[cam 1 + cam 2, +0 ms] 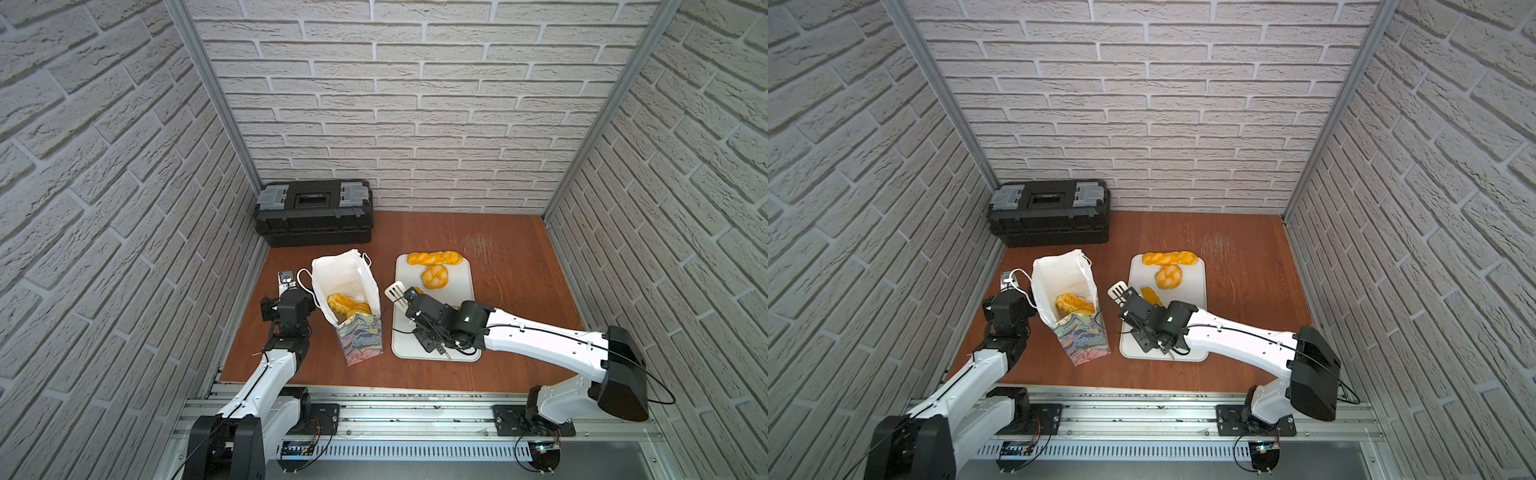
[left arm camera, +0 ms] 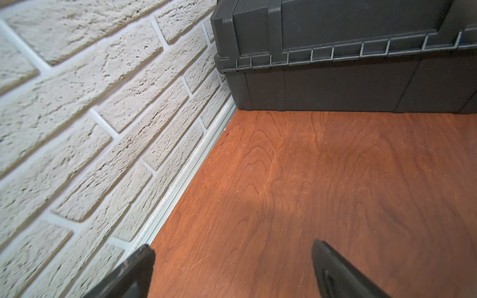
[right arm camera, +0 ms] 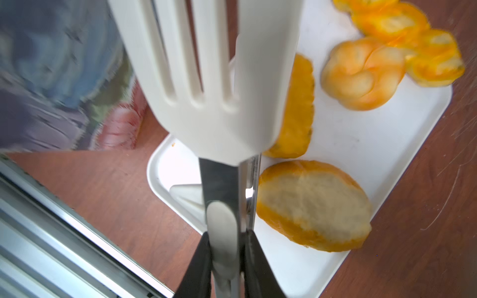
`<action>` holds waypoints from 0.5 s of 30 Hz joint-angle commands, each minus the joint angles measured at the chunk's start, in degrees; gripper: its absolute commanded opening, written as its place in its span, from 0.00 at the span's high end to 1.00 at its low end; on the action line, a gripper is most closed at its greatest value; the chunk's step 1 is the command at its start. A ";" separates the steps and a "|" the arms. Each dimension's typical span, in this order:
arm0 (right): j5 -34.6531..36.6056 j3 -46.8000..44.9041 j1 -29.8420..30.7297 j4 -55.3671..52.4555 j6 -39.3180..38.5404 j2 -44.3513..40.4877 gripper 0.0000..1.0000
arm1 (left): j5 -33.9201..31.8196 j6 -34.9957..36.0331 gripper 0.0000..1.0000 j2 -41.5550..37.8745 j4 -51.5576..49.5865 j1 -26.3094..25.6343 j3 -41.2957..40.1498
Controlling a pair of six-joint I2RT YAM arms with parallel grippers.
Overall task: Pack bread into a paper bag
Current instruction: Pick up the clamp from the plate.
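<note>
On the bench (image 1: 519, 291), the paper bag (image 1: 357, 286) stands open with some glossy golden bread pieces (image 1: 347, 305) already at its bottom, so packing looks partly done. Beside it the white tray (image 1: 461, 274) carries four more: a pale-topped loaf (image 3: 312, 203), a braided stick (image 1: 434, 258), a knot roll (image 1: 434, 276), and a small roll (image 3: 296, 108) seemingly pinched by white tongs (image 3: 206, 103), which the right hand (image 3: 227, 247) grips clenched. Beside the bag, the left hand (image 2: 232, 247) is spread and empty.
</note>
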 commanded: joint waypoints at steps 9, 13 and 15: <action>-2.45 -2.69 -8.38 2.09 1.80 -16.49 0.94 | 0.45 -0.16 0.02 0.78 3.08 -0.27 -0.62; -4.24 -7.86 -14.56 2.29 2.72 -20.28 0.94 | 0.54 -0.22 0.02 0.99 3.23 -0.34 -0.68; -5.17 -9.54 -17.07 2.44 2.21 -21.19 0.94 | 0.64 -0.20 0.02 0.90 3.35 -0.38 -0.69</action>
